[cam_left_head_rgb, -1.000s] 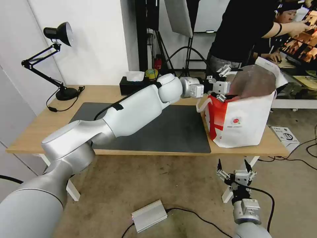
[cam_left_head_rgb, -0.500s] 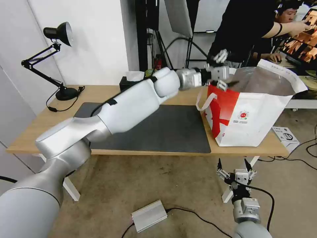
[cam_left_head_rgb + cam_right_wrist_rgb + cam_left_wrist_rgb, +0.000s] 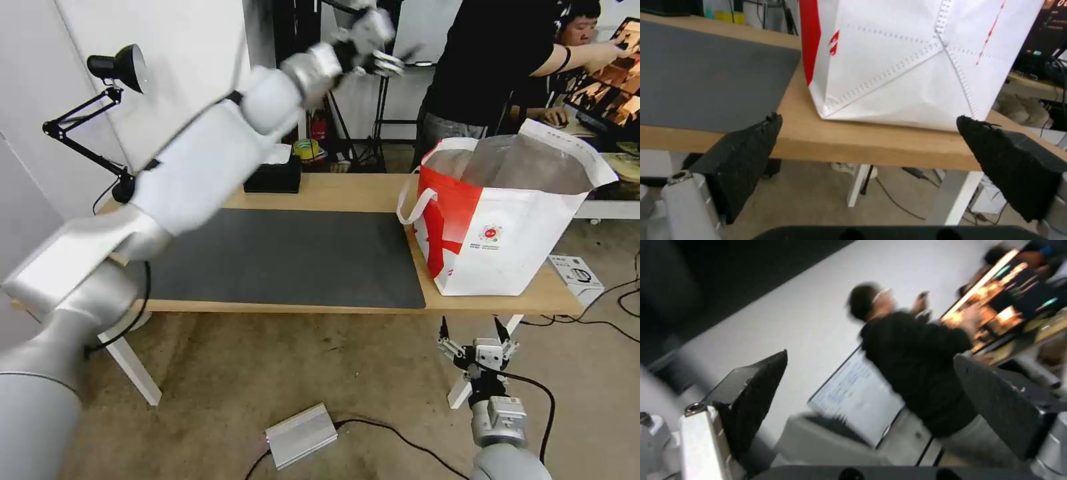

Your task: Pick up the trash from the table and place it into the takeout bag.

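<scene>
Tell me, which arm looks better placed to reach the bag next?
Probably the right. The left gripper is open, raised high above the table, so it would have to swing down to the takeout bag. The right gripper is open about level with the table top, in front of the bag.

Left gripper [image 3: 871,380]: two black textured fingers [image 3: 753,396] spread wide apart, nothing between them. A white housing block [image 3: 698,440] sits at the base of one finger. Beyond the fingers, the camera faces the room: a pale wall [image 3: 786,316], a person in a black top [image 3: 916,363] beside a lit display of orange tones [image 3: 1000,303], and a whitish panel [image 3: 853,396] just below the person. The whole view is motion-blurred.
</scene>
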You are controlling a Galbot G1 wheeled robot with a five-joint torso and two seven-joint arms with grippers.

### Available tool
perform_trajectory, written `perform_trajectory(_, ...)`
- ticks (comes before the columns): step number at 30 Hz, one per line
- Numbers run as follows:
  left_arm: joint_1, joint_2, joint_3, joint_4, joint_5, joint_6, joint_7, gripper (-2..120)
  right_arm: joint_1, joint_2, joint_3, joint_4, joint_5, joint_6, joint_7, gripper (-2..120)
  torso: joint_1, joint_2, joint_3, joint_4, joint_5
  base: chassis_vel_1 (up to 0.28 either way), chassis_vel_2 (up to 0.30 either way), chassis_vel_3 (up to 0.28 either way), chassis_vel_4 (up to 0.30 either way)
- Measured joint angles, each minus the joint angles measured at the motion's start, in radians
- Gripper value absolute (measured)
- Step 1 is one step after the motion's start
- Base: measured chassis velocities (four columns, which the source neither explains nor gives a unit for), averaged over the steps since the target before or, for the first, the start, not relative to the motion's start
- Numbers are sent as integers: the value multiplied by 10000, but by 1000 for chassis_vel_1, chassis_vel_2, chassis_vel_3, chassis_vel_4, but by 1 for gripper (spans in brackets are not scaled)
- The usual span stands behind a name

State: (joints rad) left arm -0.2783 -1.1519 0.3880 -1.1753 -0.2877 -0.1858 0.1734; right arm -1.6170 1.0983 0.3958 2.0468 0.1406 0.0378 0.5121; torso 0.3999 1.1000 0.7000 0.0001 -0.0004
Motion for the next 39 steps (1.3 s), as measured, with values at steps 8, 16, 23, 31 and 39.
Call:
perform_trajectory(8, 921, 2144, -613, -1672, -869, 814, -428, 100, 11, -75, 16, 17, 11, -22, -9, 100, 1, 0, 0, -1, -1, 0, 0, 0, 0)
perform_trajectory(16, 4444, 4746, -2735, -4375, -1313, 1485, -846, 100, 137, -194, -63, 137, 16, -123, -173, 100, 0, 0, 0, 0, -8, 0, 0, 0, 0)
perform_trajectory(23, 8732, 5909, -5952, -6311, -1490, 1627, -1344, 100, 251, -291, -270, 206, 21, -155, -223, 100, -2, -1, -2, 1, -1, 0, 0, 0, 0)
perform_trajectory(31, 12452, 5060, -8539, -7467, -1198, 1640, -1582, 100, -190, -124, 371, 430, 15, -11, -296, 100, -1, 0, -1, -13, 3, 0, 0, 0, 0)
perform_trajectory(39, 15845, 3495, -10368, -8523, -619, 1585, -2216, 100, -343, -139, 411, 428, 81, 45, -417, 100, -1, 0, -2, -2, 2, 0, 0, 0, 0)
